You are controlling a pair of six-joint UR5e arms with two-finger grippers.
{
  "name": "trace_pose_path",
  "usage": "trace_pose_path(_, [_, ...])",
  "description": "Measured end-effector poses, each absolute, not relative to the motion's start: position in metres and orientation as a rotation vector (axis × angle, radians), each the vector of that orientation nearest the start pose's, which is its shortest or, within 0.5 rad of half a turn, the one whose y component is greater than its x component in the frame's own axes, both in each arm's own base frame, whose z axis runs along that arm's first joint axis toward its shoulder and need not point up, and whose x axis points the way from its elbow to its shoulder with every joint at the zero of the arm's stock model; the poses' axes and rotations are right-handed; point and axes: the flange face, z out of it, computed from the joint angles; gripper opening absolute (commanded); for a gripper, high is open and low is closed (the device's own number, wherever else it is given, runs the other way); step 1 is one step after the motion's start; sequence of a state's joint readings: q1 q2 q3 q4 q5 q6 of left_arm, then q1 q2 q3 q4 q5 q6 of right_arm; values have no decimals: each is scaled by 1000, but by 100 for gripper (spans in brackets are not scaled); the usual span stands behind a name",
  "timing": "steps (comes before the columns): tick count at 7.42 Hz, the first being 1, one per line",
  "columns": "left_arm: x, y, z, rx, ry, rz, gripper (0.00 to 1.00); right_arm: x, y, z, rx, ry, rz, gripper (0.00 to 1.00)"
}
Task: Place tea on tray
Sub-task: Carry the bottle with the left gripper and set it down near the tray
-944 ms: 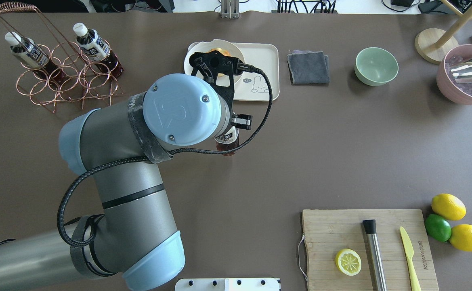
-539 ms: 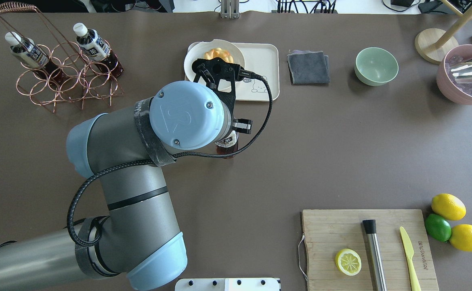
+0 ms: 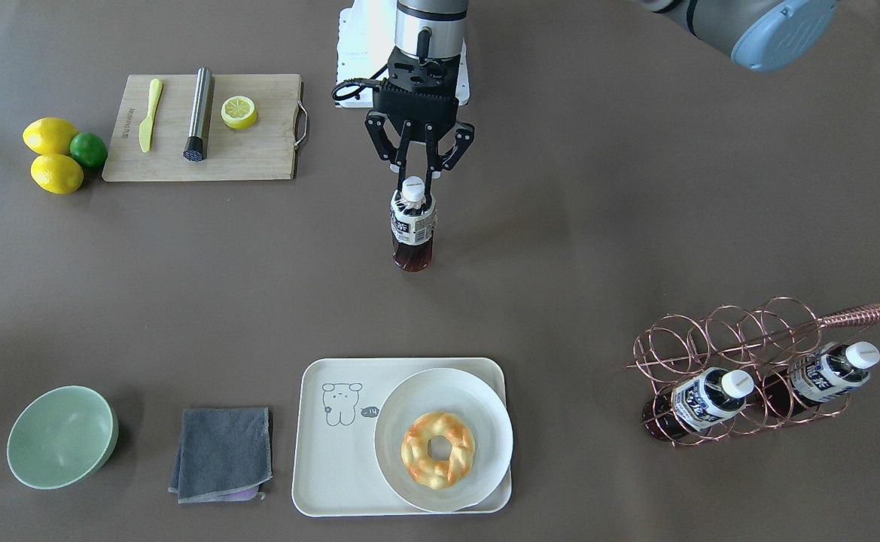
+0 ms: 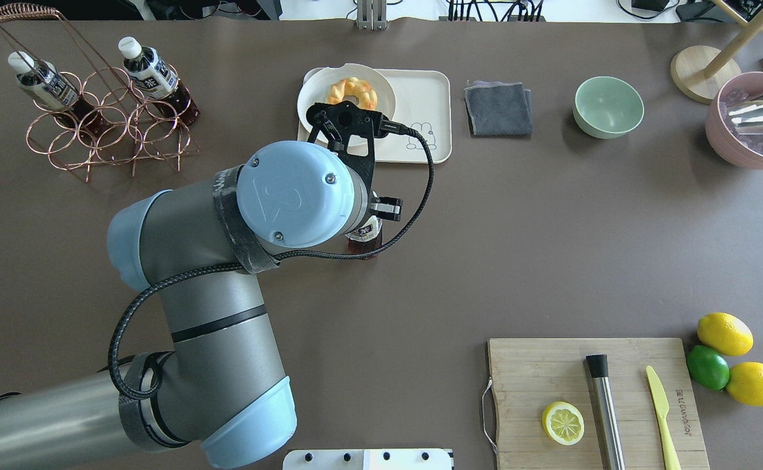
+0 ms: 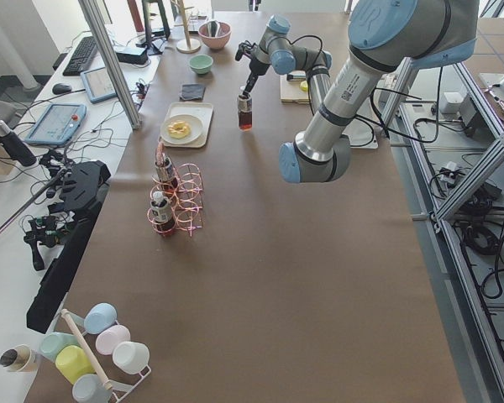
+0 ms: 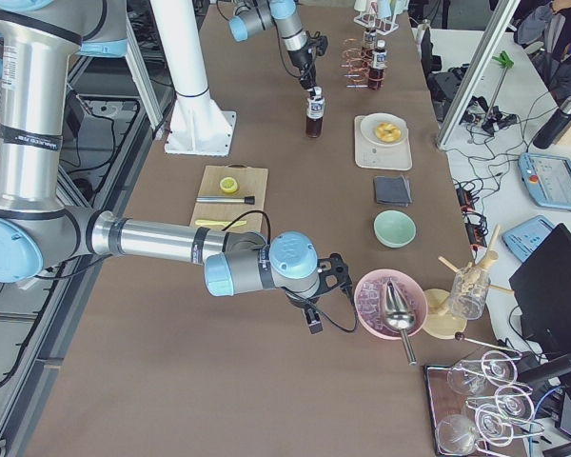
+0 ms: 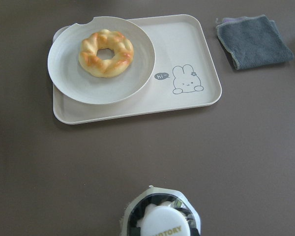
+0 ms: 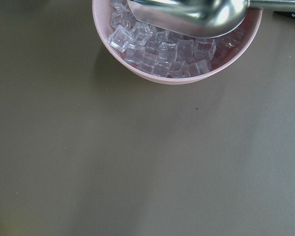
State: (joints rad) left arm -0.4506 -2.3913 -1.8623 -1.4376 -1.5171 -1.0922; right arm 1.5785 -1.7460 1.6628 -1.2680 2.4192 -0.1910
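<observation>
Since the first overhead frame we log a small shift. The left gripper has slid back toward the robot and a little to its left, and the tea went with it. More of the doughnut now shows past the wrist.

Grip: the fingers come down from above and pinch the white cap. We read the gripper as clenched on the tea, since the bottle travelled with it. We cannot tell whether the base touches the table.

Position: the tea is mid-table, well short of the tray.

Key relation: the tea hangs straight below the gripper, long axis vertical, cap up. The tray lies directly ahead, away from the robot. A plate covers the tray's half on the robot's left. The bare half, with the drawing, is ahead and slightly right.

The right gripper is far off beside the ice bowl, and it is empty; we cannot tell whether it is open or closed.

Appearance: clear bottle, dark reddish-brown liquid showing below a navy-and-white label. Two like it sit in the rack.
</observation>
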Motion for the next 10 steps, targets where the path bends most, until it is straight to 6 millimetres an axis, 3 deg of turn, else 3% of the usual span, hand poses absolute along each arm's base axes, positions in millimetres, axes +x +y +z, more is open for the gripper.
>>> trace_pose_path(3, [501,-396,75,484,852,0,6,62,-430,654,294,-823,-266,99])
trace_pose_path(4, [501,-395,75,483,852,0,21,62,-431,653,296,-823,-266,99])
trace_pose_path(6, [503,-393,77,480,850,3,32,61,-433,648,301,-824,-262,99])
trace_pose_path(7, [504,-392,78,478,850,5,46,61,-438,643,308,-824,-261,99])
trace_pose_path(9, [507,-388,78,480,848,3,65,60,-450,632,321,-831,-251,99])
trace_pose_path(10, [511,-383,78,500,838,-2,69,59,-458,623,334,-834,-251,99])
